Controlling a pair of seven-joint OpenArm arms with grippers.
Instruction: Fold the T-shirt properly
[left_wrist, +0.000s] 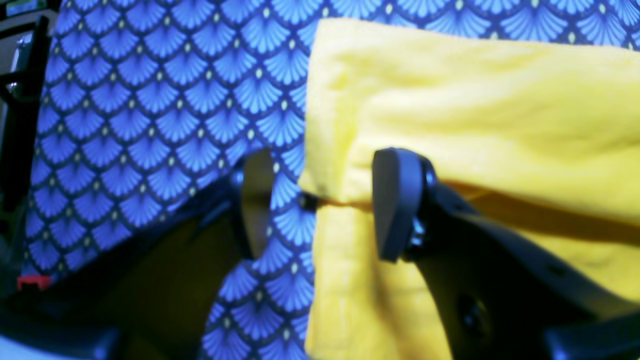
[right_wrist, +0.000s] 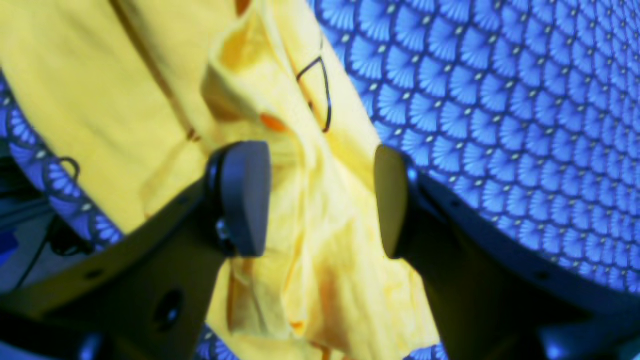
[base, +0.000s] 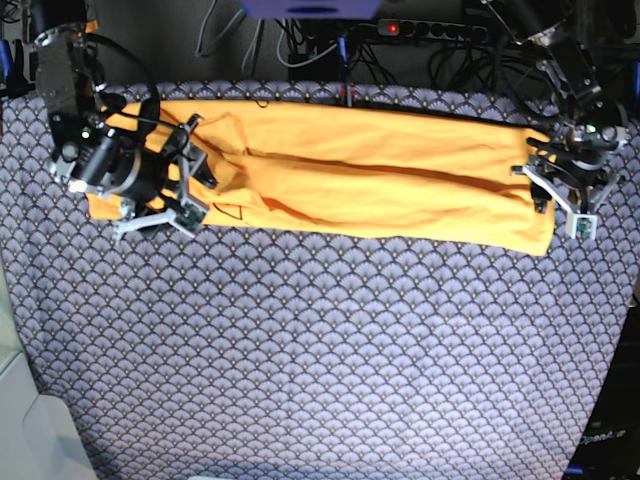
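The yellow-orange T-shirt (base: 370, 185) lies as a long folded band across the far part of the table. My right gripper (base: 195, 185) is over its left end. In the right wrist view this gripper (right_wrist: 317, 200) is open, with bunched shirt fabric (right_wrist: 320, 240) between the jaws and a thin dark scribble mark (right_wrist: 322, 90) just beyond. My left gripper (base: 555, 200) is at the shirt's right end. In the left wrist view this gripper (left_wrist: 325, 202) is open, its jaws either side of the shirt's layered edge (left_wrist: 340, 200).
The blue-grey scallop-patterned cloth (base: 320, 350) covers the whole table. Cables and a power strip (base: 420, 28) run behind the far edge. The table's left edge (base: 12, 300) borders a pale surface.
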